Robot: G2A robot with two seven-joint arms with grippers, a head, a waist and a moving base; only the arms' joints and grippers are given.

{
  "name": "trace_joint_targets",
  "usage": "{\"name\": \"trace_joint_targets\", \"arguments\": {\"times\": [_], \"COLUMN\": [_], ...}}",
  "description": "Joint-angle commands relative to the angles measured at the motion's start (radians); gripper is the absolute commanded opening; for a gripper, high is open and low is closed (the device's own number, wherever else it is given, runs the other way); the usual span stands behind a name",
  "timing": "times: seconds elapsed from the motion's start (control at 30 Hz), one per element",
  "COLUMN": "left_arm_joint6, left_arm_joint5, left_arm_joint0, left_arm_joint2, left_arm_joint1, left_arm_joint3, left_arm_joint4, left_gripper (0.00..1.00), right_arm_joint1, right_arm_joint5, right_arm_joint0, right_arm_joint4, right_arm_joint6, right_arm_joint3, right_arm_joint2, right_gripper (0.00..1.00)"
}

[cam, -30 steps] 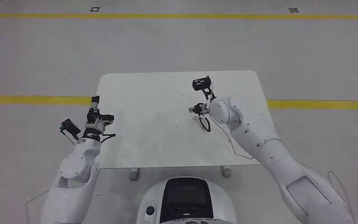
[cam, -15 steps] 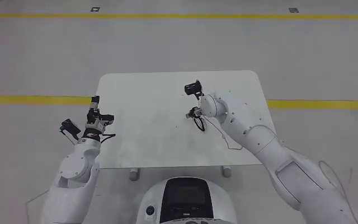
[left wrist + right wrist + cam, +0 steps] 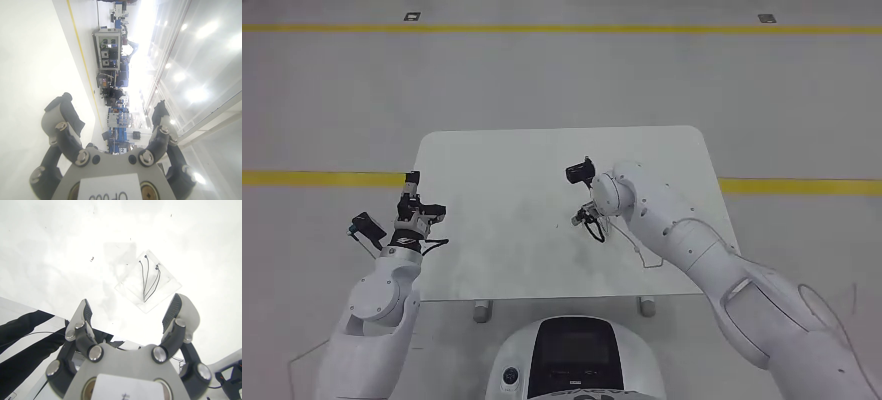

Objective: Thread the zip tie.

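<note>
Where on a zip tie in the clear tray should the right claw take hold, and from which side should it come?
Probably just behind the head of the outer zip tie, coming from above with the right claw. The ties lie flat in the clear tray, fanned apart at the heads but bunched at the tails, so only the head end leaves room to pinch one alone.

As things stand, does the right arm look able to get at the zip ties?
Probably yes: the right gripper is open above the table, and the zip ties lie uncovered in a clear tray ahead of its fingertips, with nothing between.
</note>
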Motion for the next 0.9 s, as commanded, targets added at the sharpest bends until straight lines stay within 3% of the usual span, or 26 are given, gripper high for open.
{"name": "trace_joint_targets", "arguments": {"times": [0.0,0.23,0.53,0.87], "left_arm_joint6": [0.0,0.0,0.0,0.0], "left_arm_joint5": [0.0,0.0,0.0,0.0], "left_arm_joint0": [0.0,0.0,0.0,0.0], "left_arm_joint2": [0.0,0.0,0.0,0.0], "left_arm_joint1": [0.0,0.0,0.0,0.0], "left_arm_joint3": [0.0,0.0,0.0,0.0], "left_arm_joint4": [0.0,0.0,0.0,0.0], "left_gripper": [1.0,1.0,1.0,1.0], "right_arm_joint1": [0.0,-0.012,-0.076,-0.077], "right_arm_joint5": [0.0,-0.009,-0.045,-0.052], "right_arm_joint0": [0.0,0.017,0.065,0.057], "right_arm_joint4": [0.0,-0.017,0.015,0.003], "right_arm_joint6": [0.0,-0.037,-0.089,-0.114], "right_arm_joint3": [0.0,0.038,0.189,0.194], "right_arm_joint2": [0.0,-0.006,-0.04,-0.042], "right_gripper": [1.0,1.0,1.0,1.0]}}
